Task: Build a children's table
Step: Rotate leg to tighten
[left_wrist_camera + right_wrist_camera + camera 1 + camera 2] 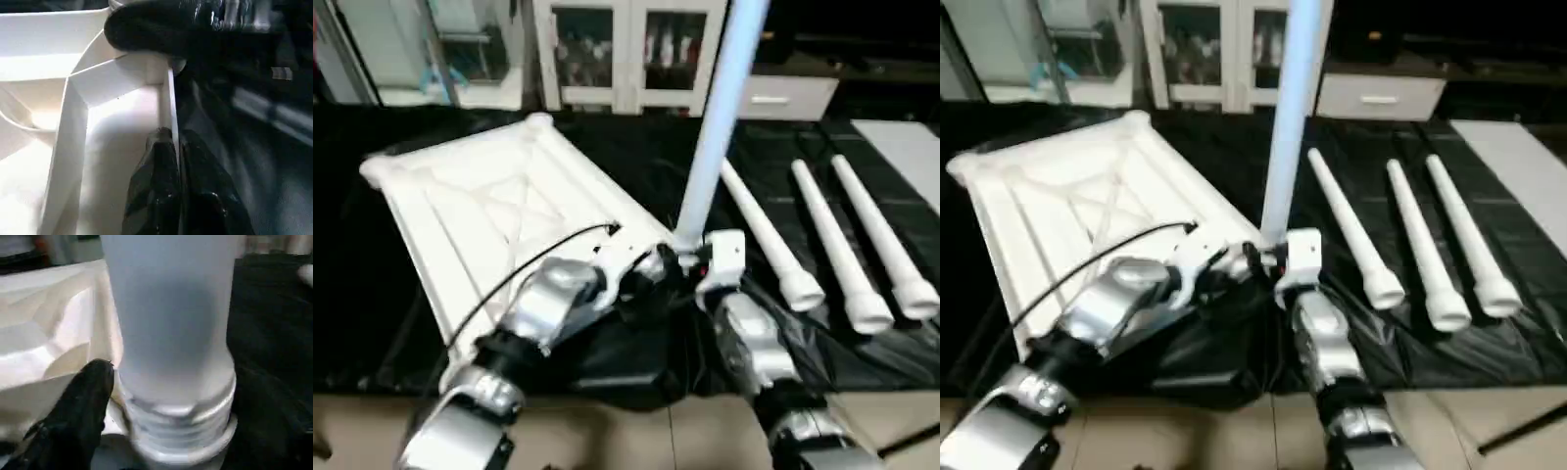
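The white tabletop lies underside up on the left half of the black-covered surface. One white leg stands upright in its near right corner socket, and its threaded base sits in the socket. Three more legs lie side by side to the right. My left gripper is shut on the tabletop's thin rim just beside that corner. My right gripper is at the foot of the upright leg, open around it, with one black finger just off the leg's side.
White cabinets stand behind the work surface. A white sheet lies at the far right. A black cable loops over my left forearm. The black cover ends at the front edge, with tan floor below.
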Motion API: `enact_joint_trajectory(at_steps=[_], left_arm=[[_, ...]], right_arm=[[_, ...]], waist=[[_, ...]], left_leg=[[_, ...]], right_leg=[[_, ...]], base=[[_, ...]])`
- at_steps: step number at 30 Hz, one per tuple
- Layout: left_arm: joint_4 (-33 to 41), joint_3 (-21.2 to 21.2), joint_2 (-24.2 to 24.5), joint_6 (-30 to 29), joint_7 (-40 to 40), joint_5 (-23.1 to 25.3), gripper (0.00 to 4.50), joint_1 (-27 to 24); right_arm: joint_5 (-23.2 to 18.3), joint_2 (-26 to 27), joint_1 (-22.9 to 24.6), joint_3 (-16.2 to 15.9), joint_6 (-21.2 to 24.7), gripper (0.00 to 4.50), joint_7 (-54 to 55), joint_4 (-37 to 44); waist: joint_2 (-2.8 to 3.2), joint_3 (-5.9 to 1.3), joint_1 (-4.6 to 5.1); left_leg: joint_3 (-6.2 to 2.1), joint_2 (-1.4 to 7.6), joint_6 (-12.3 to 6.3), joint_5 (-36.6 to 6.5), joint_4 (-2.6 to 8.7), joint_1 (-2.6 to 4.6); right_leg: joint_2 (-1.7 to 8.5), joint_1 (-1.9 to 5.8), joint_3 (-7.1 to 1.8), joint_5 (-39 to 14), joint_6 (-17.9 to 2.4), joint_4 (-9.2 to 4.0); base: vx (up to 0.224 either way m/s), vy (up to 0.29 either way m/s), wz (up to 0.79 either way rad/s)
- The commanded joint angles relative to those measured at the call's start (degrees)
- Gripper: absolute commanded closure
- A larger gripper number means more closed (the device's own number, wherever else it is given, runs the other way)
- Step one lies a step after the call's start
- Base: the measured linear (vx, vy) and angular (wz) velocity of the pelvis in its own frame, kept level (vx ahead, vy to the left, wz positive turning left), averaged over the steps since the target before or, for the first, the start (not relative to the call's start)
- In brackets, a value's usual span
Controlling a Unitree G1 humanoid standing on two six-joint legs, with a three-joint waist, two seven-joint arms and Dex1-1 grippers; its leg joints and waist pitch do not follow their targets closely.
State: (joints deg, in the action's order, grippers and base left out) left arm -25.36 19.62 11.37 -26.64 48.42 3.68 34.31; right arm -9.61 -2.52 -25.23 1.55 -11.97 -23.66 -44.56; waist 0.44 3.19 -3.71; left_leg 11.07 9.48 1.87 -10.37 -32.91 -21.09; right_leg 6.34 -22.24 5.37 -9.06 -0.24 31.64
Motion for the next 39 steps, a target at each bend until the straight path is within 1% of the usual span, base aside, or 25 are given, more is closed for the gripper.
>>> enact_joint_trajectory(at_steps=[1, 2, 3, 4, 5, 6, 7, 8, 9, 10, 11, 12, 13, 14, 16, 18, 19, 22, 23, 24, 27, 30, 32, 34, 39], left_arm=[[0.82, 3.79, 0.52, 0.83, 5.46, -0.46, 4.50, -0.81], [1.33, 4.42, 1.76, 1.28, 7.02, -0.30, 4.50, -1.14], [1.42, 4.56, 2.03, 1.44, 7.36, -0.27, 4.50, -1.20], [2.23, 5.43, 4.03, 2.21, 9.95, -0.18, 4.50, -1.64], [2.23, 5.43, 4.03, 2.21, 9.95, -0.18, 4.50, -1.64], [2.40, 5.61, 4.52, 2.43, 10.66, -0.19, 4.50, -1.71], [2.59, 5.80, 5.05, 2.66, 11.42, -0.21, 4.50, -1.79], [3.14, 6.18, 6.16, 2.86, 12.75, -0.17, 4.50, -1.98], [3.15, 6.19, 6.17, 2.86, 12.77, -0.17, 4.50, -1.99], [3.15, 6.19, 6.17, 2.86, 12.77, -0.17, 4.50, -1.99], [4.12, 6.85, 7.90, 3.25, 15.33, -0.34, 4.50, -2.25], [4.63, 7.10, 8.44, 3.21, 16.23, -0.46, 4.50, -2.39], [5.16, 7.39, 8.95, 3.34, 17.30, -0.61, 4.50, -2.50], [5.16, 7.39, 8.95, 3.34, 17.30, -0.61, 4.50, -2.50], [6.12, 7.90, 9.82, 3.59, 18.99, -0.90, 4.50, -2.75], [6.56, 8.14, 10.23, 3.69, 19.82, -1.07, 4.50, -2.89], [6.98, 8.33, 10.57, 3.76, 20.41, -1.17, 4.50, -3.04], [6.99, 8.48, 11.10, 4.20, 20.65, -0.86, 4.50, -3.15], [6.93, 8.49, 11.23, 4.27, 20.67, -0.75, 4.50, -3.12], [6.93, 8.52, 11.33, 4.29, 20.72, -0.72, 4.50, -3.10], [6.95, 8.57, 11.69, 4.40, 20.99, -0.72, 4.50, -3.09], [6.98, 8.67, 12.07, 4.59, 21.31, -0.52, 4.50, -3.18], [7.02, 8.78, 12.27, 4.65, 21.51, -0.44, 4.50, -3.18], [6.96, 8.87, 12.41, 4.77, 21.71, -0.42, 4.50, -3.17], [6.83, 9.05, 12.64, 5.00, 22.08, -0.35, 4.50, -3.17]], right_arm=[[-1.49, -0.86, 0.72, -1.22, 2.13, 0.66, -4.93, 3.89], [-1.97, -2.57, 2.06, -2.08, 3.17, 0.66, -8.40, 6.40], [-2.06, -2.98, 2.35, -2.29, 3.38, 0.66, -9.15, 6.95], [-2.86, -6.29, 4.60, -3.90, 5.10, 0.66, -14.88, 11.28], [-2.86, -6.29, 4.60, -3.90, 5.10, 0.66, -14.88, 11.28], [-3.14, -7.31, 5.17, -4.29, 5.43, 0.66, -16.44, 12.44], [-3.43, -8.40, 5.77, -4.71, 5.77, 0.66, -18.12, 13.69], [-4.61, -10.62, 6.94, -5.33, 7.32, 0.66, -21.28, 16.32], [-4.63, -10.66, 6.96, -5.34, 7.35, 0.66, -21.33, 16.36], [-4.63, -10.66, 6.96, -5.34, 7.35, 0.66, -21.33, 16.36], [-5.45, -14.11, 8.41, -6.03, 9.72, 0.66, -26.40, 19.77], [-5.26, -15.08, 8.58, -6.27, 10.29, 0.66, -27.77, 20.22], [-4.33, -15.92, 8.45, -6.71, 10.35, 0.66, -28.79, 20.22], [-4.33, -15.92, 8.45, -6.71, 10.35, 0.66, -28.79, 20.22], [-3.88, -16.75, 8.16, -7.20, 11.11, 0.66, -30.10, 20.37], [-3.89, -16.92, 8.00, -7.30, 11.35, 0.66, -30.56, 20.40], [-4.12, -17.01, 7.82, -7.39, 11.51, 0.66, -31.26, 20.32], [-5.11, -17.63, 7.51, -7.70, 12.59, 0.66, -32.95, 20.49], [-5.58, -17.80, 7.57, -7.74, 13.09, 0.83, -33.44, 20.76], [-5.90, -17.91, 7.64, -7.76, 13.41, 1.02, -33.74, 20.96], [-6.21, -18.00, 7.83, -7.63, 13.80, 1.11, -34.50, 21.21], [-6.20, -17.95, 8.18, -7.61, 14.20, 1.44, -35.40, 21.49], [-6.19, -17.97, 8.47, -7.70, 14.31, 1.55, -35.83, 21.59], [-6.34, -17.95, 8.64, -7.68, 14.55, 1.70, -36.19, 21.65], [-6.93, -17.81, 8.91, -7.82, 15.15, 1.75, -36.56, 21.66]], waist=[[-0.04, -3.53, -0.45], [-0.04, -3.48, -0.92], [-0.13, -3.46, -1.08], [-0.14, -3.81, -1.71], [-0.17, -3.83, -1.82], [-0.10, -3.99, -1.84], [-0.13, -4.19, -1.96], [-0.33, -4.43, -2.00], [-0.27, -4.42, -2.24], [-0.24, -4.30, -2.26], [-0.24, -4.24, -2.45], [-0.30, -4.12, -2.58], [-0.17, -3.98, -2.64], [-0.17, -3.98, -2.64], [-0.14, -3.63, -2.48], [-0.22, -3.60, -2.50], [-0.18, -3.64, -2.51], [-0.15, -3.66, -2.57], [-0.15, -3.71, -2.56], [-0.16, -3.75, -2.55], [-0.34, -3.89, -2.64], [-0.34, -3.98, -2.69], [-0.25, -3.95, -2.68], [-0.13, -3.92, -2.71], [-0.10, -3.97, -2.72]], left_leg=[[-1.52, 4.08, -0.93, -21.08, 4.97, 1.43], [-1.28, 3.97, -1.21, -20.67, 4.73, 1.61], [-1.23, 3.99, -1.43, -20.15, 4.76, 1.43], [-1.17, 4.05, -2.07, -16.58, 4.53, 1.23], [-1.19, 3.97, -2.38, -15.35, 4.41, 1.16], [-1.22, 3.95, -2.92, -12.95, 4.19, 0.80], [-1.19, 3.84, -3.45, -11.77, 4.01, 0.83], [-1.09, 3.78, -4.59, -8.44, 3.60, 0.67], [-0.98, 3.82, -5.93, -7.14, 3.44, 0.68], [-1.00, 3.85, -6.19, -6.95, 3.41, 0.62], [-0.94, 3.77, -6.28, -7.98, 3.43, 0.69], [-0.99, 3.87, -6.02, -8.84, 3.50, 0.60], [-1.05, 4.00, -5.26, -10.46, 3.73, 0.69], [-1.05, 4.00, -5.26, -10.46, 3.73, 0.69], [-1.24, 4.13, -2.42, -15.54, 4.22, 0.96], [-1.29, 4.19, -1.51, -16.94, 4.36, 1.13], [-1.32, 4.23, -0.83, -17.24, 4.42, 1.23], [-1.27, 4.19, -0.51, -17.51, 4.43, 1.36], [-1.35, 4.18, -0.55, -16.88, 4.44, 1.18], [-1.31, 4.16, -0.63, -16.60, 4.39, 1.14], [-1.24, 4.06, -1.42, -14.63, 4.16, 1.04], [-1.20, 4.03, -2.11, -12.95, 3.98, 0.91], [-1.21, 4.07, -2.19, -12.94, 3.99, 0.94], [-1.23, 4.11, -1.68, -14.04, 4.08, 1.07], [-1.26, 4.08, -1.34, -14.19, 4.06, 1.05]], right_leg=[[3.49, 0.80, -3.20, -17.56, -11.23, -3.47], [3.40, 0.81, -3.36, -16.54, -11.81, -3.16], [3.42, 1.02, -3.44, -16.48, -11.68, -3.08], [3.33, 1.31, -3.45, -13.47, -11.81, -2.41], [3.17, 1.37, -3.42, -12.02, -11.90, -2.19], [3.19, 1.59, -3.47, -8.51, -13.08, -1.47], [2.99, 1.76, -3.36, -6.68, -13.37, -1.24], [3.14, 1.98, -3.35, -2.27, -14.67, -0.57], [3.03, 2.01, -3.28, -0.61, -15.02, -0.50], [3.10, 1.97, -3.30, -0.69, -15.21, -0.48], [3.04, 2.12, -3.16, -2.45, -15.37, -0.78], [3.09, 2.15, -3.19, -4.18, -15.16, -0.79], [3.16, 2.05, -3.19, -6.88, -14.75, -1.14], [3.16, 2.05, -3.19, -6.88, -14.75, -1.14], [3.27, 1.79, -3.22, -14.47, -13.40, -1.95], [3.32, 1.68, -3.27, -16.25, -12.82, -2.15], [3.24, 1.56, -3.33, -15.99, -12.59, -2.11], [3.13, 1.50, -3.33, -15.26, -12.66, -2.02], [3.13, 1.70, -3.32, -14.26, -12.77, -1.85], [3.15, 1.73, -3.33, -13.75, -12.83, -1.79], [3.24, 1.89, -3.32, -11.83, -13.34, -1.55], [3.27, 1.97, -3.27, -10.71, -13.71, -1.39], [3.24, 1.95, -3.24, -10.79, -13.84, -1.39], [3.17, 1.87, -3.23, -11.67, -13.73, -1.46], [3.19, 1.95, -3.22, -11.11, -13.88, -1.39]], base=[[0.060, -0.035, 0.09], [0.065, -0.037, 0.12], [0.065, -0.037, 0.12], [0.069, -0.028, 0.07], [0.070, -0.021, 0.05], [0.070, -0.021, 0.05], [0.066, -0.018, 0.02], [0.000, 0.000, 0.00], [0.000, 0.000, 0.00], [0.000, 0.000, 0.00], [0.000, 0.000, 0.00], [0.000, 0.000, 0.00], [0.000, 0.000, 0.00], [0.000, 0.000, 0.00], [0.000, 0.000, 0.00], [0.000, 0.000, 0.00], [0.000, 0.000, 0.00], [0.000, 0.000, 0.00], [0.000, 0.000, 0.00], [0.000, 0.000, 0.00], [0.000, 0.000, 0.00], [0.000, 0.000, 0.00], [0.000, 0.000, 0.00], [0.000, 0.000, 0.00], [0.000, 0.000, 0.00]])
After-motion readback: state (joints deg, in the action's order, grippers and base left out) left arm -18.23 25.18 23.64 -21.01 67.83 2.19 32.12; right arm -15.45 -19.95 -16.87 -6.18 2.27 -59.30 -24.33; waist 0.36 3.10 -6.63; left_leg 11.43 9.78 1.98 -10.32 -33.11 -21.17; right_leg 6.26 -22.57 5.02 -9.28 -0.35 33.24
